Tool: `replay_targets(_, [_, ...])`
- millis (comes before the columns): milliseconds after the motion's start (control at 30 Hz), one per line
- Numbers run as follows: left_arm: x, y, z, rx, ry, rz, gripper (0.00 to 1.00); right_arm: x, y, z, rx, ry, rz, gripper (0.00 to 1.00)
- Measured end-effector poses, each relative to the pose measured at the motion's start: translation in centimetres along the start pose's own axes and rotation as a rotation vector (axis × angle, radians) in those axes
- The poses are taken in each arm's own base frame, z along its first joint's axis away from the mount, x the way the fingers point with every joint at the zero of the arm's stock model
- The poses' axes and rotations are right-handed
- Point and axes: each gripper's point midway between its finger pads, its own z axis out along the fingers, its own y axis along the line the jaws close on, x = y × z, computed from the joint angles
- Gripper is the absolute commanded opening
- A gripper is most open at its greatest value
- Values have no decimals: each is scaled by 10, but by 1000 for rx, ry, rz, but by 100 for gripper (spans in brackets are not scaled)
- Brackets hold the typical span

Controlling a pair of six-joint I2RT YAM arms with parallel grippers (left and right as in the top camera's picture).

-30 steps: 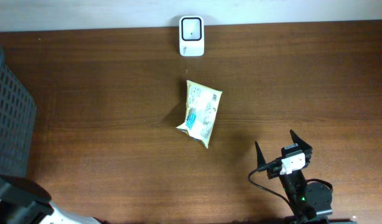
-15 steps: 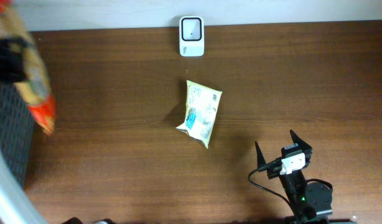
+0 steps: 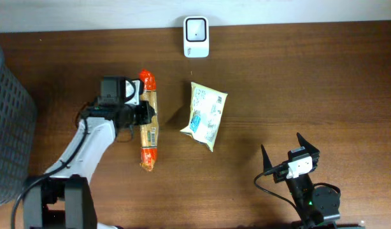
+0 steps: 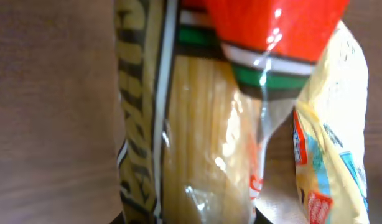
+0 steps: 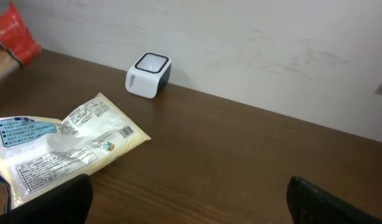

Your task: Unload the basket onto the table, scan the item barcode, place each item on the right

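No word, brand or number can be read for certain anywhere. In the left wrist view the spaghetti packet (image 4: 203, 155) carries large pale letters running lengthwise along a dark strip (image 4: 138, 124) at its edge, but they are sideways, cropped and blurred beyond reading. In the right wrist view the yellow pouch (image 5: 66, 146) shows blocks of fine print, a blue panel (image 5: 23, 132) with tiny lettering and a barcode (image 5: 125, 132) near a corner, all too small to make out, and from overhead the same printing is only specks.
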Motion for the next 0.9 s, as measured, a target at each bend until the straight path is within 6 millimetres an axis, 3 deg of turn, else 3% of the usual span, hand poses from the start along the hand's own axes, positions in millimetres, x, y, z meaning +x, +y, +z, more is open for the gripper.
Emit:
replay_targets(67, [0, -3, 6, 4, -27, -6, 0, 0, 0, 0, 0, 0, 0, 98])
replay_targets(100, [-1, -5, 8, 5, -39, -7, 6, 0, 0, 0, 0, 0, 0, 98])
replay_targets(133, [1, -7, 10, 7, -37, -10, 61, 0, 0, 0, 0, 0, 0, 98])
replay_targets(167, [3, -11, 11, 11, -33, -10, 91, 0, 0, 0, 0, 0, 1, 98])
replay_targets(200, [4, -12, 12, 12, -32, -10, 99, 0, 0, 0, 0, 0, 0, 98])
replay_targets(367, [-11, -12, 13, 10, -82, -1, 99, 0, 0, 0, 0, 0, 0, 98])
replay_targets(433, [-31, -4, -3, -16, -109, -25, 99, 0, 0, 0, 0, 0, 0, 98])
replay_targets(500, [-73, 7, -39, -35, -209, -51, 99, 0, 0, 0, 0, 0, 0, 98])
replay_targets(533, [-100, 12, -72, -49, -294, -61, 99, 0, 0, 0, 0, 0, 0, 98])
replay_targets(600, [-152, 14, -167, -85, -532, -8, 99, 0, 0, 0, 0, 0, 0, 98])
replay_targets(667, [-171, 23, -238, -171, -695, 60, 99, 0, 0, 0, 0, 0, 0, 98])
replay_targets(767, [-173, 71, -337, -424, -885, 19, 99, 0, 0, 0, 0, 0, 0, 98])
replay_targets(867, [-159, 124, -390, -646, -952, -66, 99, 0, 0, 0, 0, 0, 0, 98])
replay_targets(900, [-147, 157, -406, -752, -946, -118, 99, 0, 0, 0, 0, 0, 0, 98])
